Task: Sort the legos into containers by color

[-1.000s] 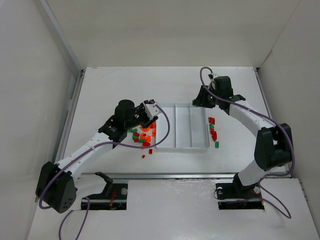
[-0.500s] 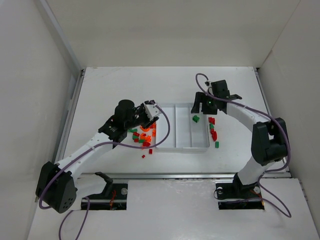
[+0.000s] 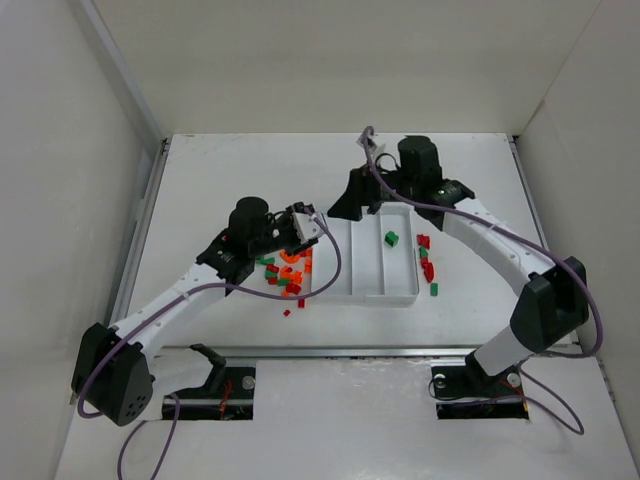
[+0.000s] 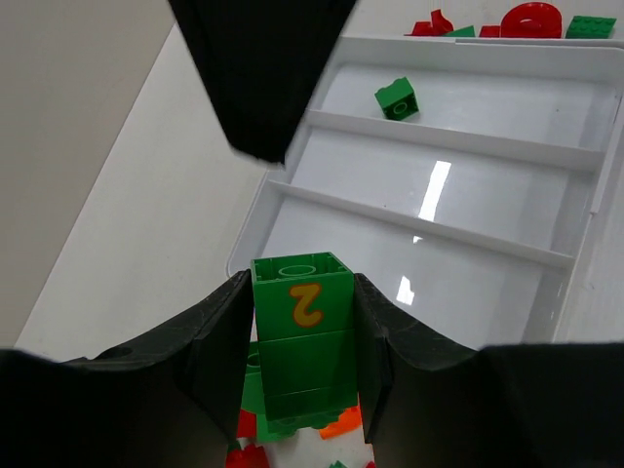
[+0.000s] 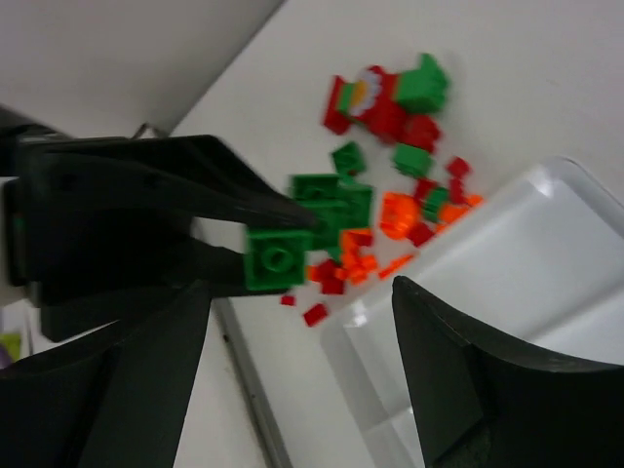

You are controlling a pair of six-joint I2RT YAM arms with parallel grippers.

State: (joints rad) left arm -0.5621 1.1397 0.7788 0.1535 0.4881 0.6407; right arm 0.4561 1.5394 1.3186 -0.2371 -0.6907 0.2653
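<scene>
Green brick (image 4: 302,341) gripped, left claw (image 4: 302,292) extended forward

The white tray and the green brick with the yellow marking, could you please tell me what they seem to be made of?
White tray: probably glossy moulded plastic, given sharp light reflections on its floor. Green brick: likely hard, smooth plastic, with crisp edges, a round stud and a printed yellow mark.
</scene>
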